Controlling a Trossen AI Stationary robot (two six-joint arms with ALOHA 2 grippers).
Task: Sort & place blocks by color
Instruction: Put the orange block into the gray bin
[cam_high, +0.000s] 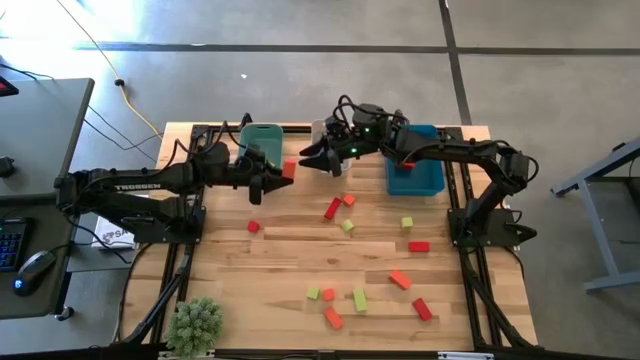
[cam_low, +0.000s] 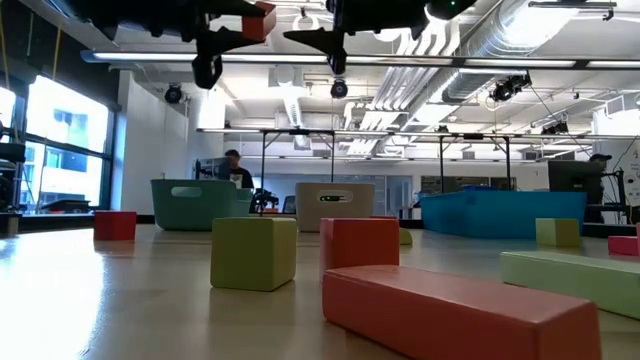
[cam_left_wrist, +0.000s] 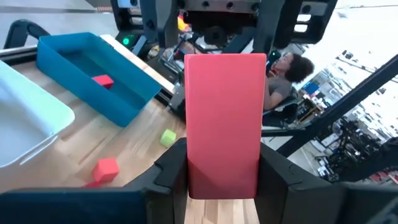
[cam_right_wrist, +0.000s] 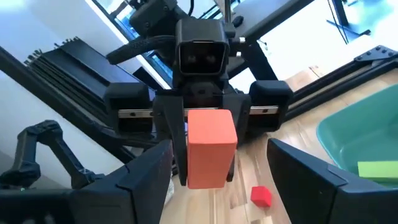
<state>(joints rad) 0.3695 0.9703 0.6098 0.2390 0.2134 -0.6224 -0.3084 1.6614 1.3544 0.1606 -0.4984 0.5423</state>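
My left gripper (cam_high: 280, 176) is clamped on an orange-red rectangular bar (cam_high: 288, 169), held up off the wooden table (cam_high: 290, 260) in the gap between my two arms, just in front of the green plastic bin (cam_high: 262, 140); in my left wrist view the bar (cam_left_wrist: 224, 121) stands upright between my two dark fingers (cam_left_wrist: 171, 168), filling the gap. My right gripper (cam_high: 308, 158) faces it from the other side, its fingers (cam_right_wrist: 140, 177) spread wide apart and empty, the tips near the bar but not touching it. From the right wrist view the bar (cam_right_wrist: 210, 146) sits pinched in the left gripper (cam_right_wrist: 202, 171) straight ahead of me. A yellow-green flat block (cam_right_wrist: 378, 168) lies inside the green bin (cam_right_wrist: 348, 134), and a small deep red block (cam_left_wrist: 102, 80) lies inside the blue plastic bin (cam_left_wrist: 74, 53) behind my right arm. The white plastic bin (cam_low: 335, 205) stands between those two at the table's far edge. The remaining loose blocks are scattered over the middle and near part of the table: yellow-green cubes (cam_high: 346, 227), orange-red bars (cam_high: 333, 209) and deep red pieces (cam_high: 418, 246). A small potted green plant (cam_high: 195, 325) sits at the near left corner.
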